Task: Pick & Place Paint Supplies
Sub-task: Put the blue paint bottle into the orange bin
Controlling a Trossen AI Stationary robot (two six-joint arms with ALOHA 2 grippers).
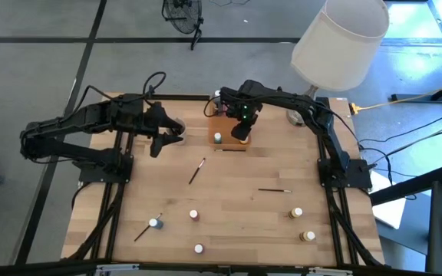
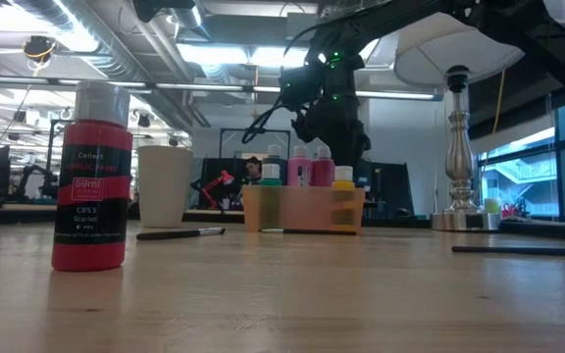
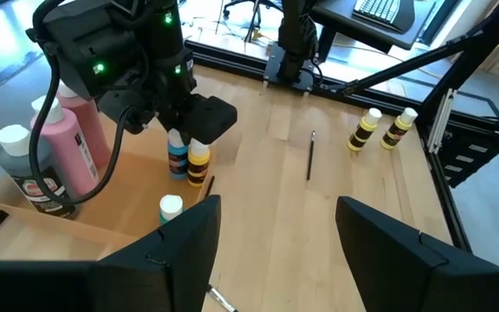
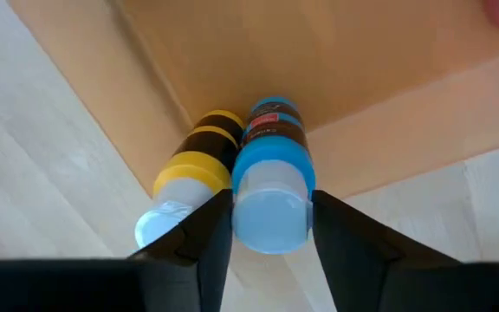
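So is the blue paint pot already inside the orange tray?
Yes: the blue paint pot stands upright in the orange tray, beside a yellow pot.

Wooden table (image 1: 236,215): scattered pots (image 1: 194,215), brushes (image 1: 197,170), tray (image 1: 219,129)

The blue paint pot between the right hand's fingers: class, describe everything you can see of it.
The blue paint pot is a small plastic bottle with a white cap, blue body and dark label band. It stands upright inside the orange tray, in a corner, touching a yellow pot. The right hand brackets its cap, fingers close against it.
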